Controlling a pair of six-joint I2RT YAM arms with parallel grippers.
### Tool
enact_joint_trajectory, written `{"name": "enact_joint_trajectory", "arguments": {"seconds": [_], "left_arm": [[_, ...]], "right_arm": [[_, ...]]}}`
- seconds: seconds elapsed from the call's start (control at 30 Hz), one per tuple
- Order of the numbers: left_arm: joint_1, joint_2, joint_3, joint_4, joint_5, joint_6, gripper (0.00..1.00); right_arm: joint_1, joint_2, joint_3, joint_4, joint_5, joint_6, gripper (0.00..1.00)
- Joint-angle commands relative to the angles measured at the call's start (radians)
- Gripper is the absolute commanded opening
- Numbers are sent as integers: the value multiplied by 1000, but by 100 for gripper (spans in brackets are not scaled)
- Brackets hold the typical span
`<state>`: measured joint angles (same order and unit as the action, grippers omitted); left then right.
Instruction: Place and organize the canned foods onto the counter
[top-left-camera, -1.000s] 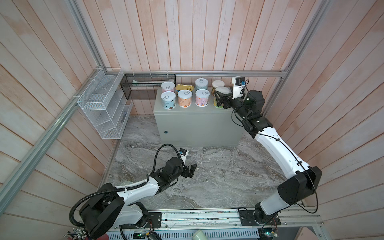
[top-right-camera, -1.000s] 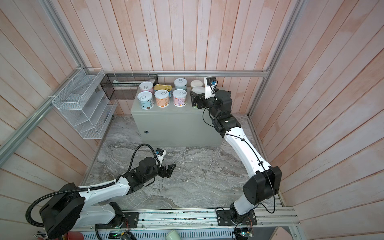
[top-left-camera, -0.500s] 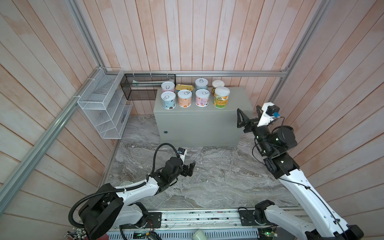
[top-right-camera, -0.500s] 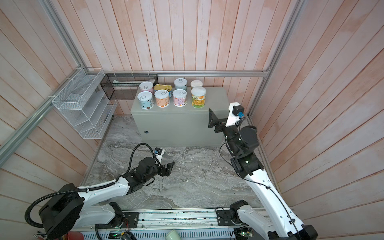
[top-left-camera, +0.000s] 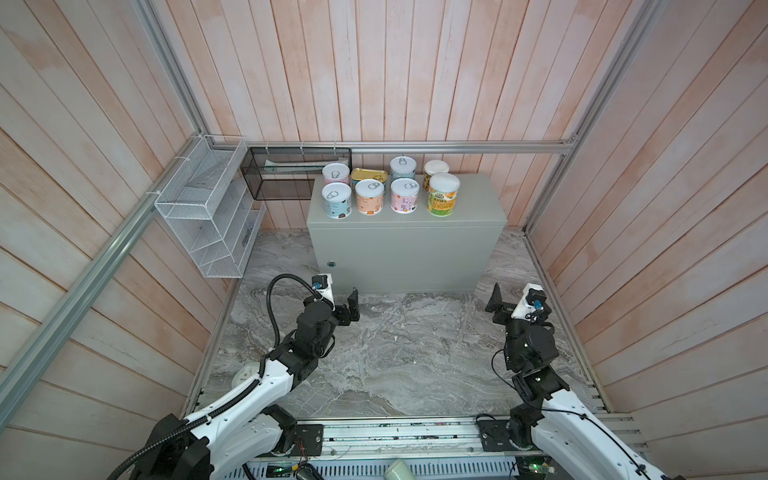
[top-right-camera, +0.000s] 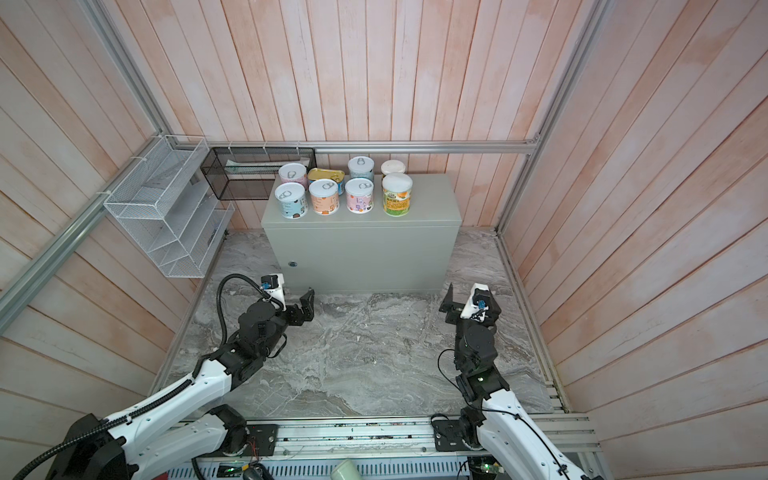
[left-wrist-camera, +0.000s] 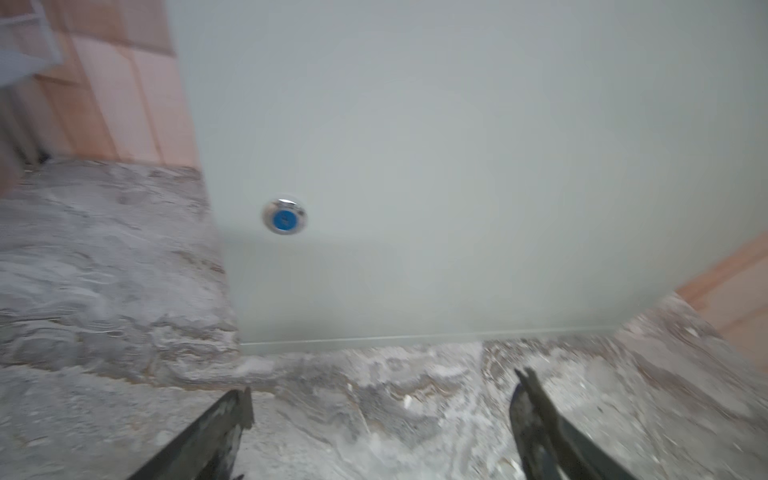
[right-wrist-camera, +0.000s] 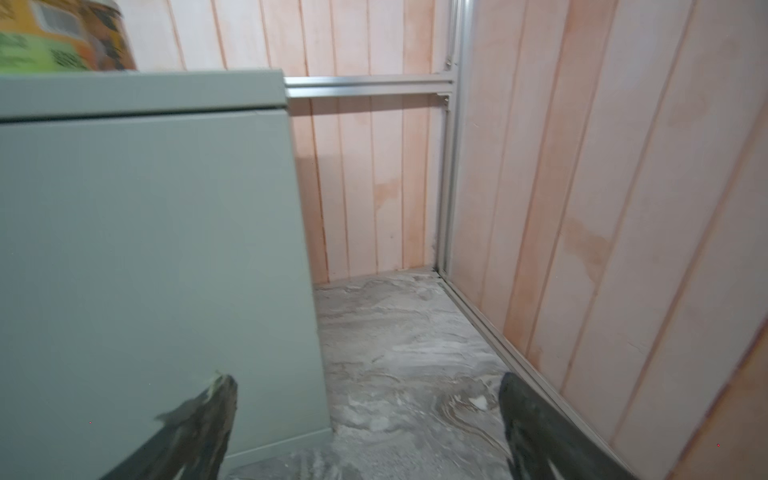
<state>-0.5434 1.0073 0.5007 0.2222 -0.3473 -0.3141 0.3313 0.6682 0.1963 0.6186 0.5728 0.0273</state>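
Canned foods (top-left-camera: 404, 197), 8 in all, stand upright and close together on the flat top of the pale grey-green counter (top-left-camera: 473, 203), grouped toward its left and middle in both top views. The front row reads, left to right: blue-labelled can (top-left-camera: 336, 203), orange-labelled can (top-left-camera: 369, 199), pink-labelled can (top-left-camera: 404, 203) and tall orange-green can (top-left-camera: 443, 197) with a white lid. Behind them sit a rear pink can (top-left-camera: 336, 173), a flat gold tin (top-left-camera: 363, 174), a pale rear can (top-left-camera: 402, 167) and a 2nd white-lidded can (top-left-camera: 436, 167).

Both arms are low over the grey marble-patterned surface (top-left-camera: 395, 353) in front of the counter, well apart from the cans. The left gripper (top-left-camera: 351, 309) hovers near the counter's lower front left, its jaws spread wide and holding nothing. The left wrist view shows its dark fingers (left-wrist-camera: 232, 415) facing the round lock (left-wrist-camera: 284, 216). The right gripper (top-left-camera: 505, 305) sits off the counter's front right corner, jaws also wide and holding nothing. In the blurred right wrist view, the lower part of an orange-green can shows on the counter top.

A white wire rack (top-left-camera: 203, 220) hangs on the left wall. A black mesh basket (top-left-camera: 291, 174) hangs on the back wall beside the counter.
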Motion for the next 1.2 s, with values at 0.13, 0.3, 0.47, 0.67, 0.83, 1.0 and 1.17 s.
{"name": "enact_joint_trajectory", "arguments": {"seconds": [0.13, 0.3, 0.47, 0.67, 0.83, 1.0, 1.17], "left_arm": [[97, 121, -114, 289, -326, 213, 100], [182, 260, -95, 433, -291, 335, 100], [282, 411, -139, 641, -193, 335, 100], [377, 515, -68, 639, -71, 377, 100], [486, 521, -89, 665, 68, 289, 100], [517, 505, -148, 752, 149, 274, 100], [534, 559, -231, 965, 223, 289, 100]], "right_arm": [[-151, 142, -137, 284, 166, 99, 95], [-211, 274, -137, 332, 94, 155, 95], [-265, 407, -89, 330, 77, 201, 96], [-360, 546, -45, 361, -77, 279, 95], [-362, 628, 43, 308, -104, 253, 94], [-360, 611, 3, 379, -117, 224, 93], [-360, 632, 2, 418, -108, 201, 94]]}}
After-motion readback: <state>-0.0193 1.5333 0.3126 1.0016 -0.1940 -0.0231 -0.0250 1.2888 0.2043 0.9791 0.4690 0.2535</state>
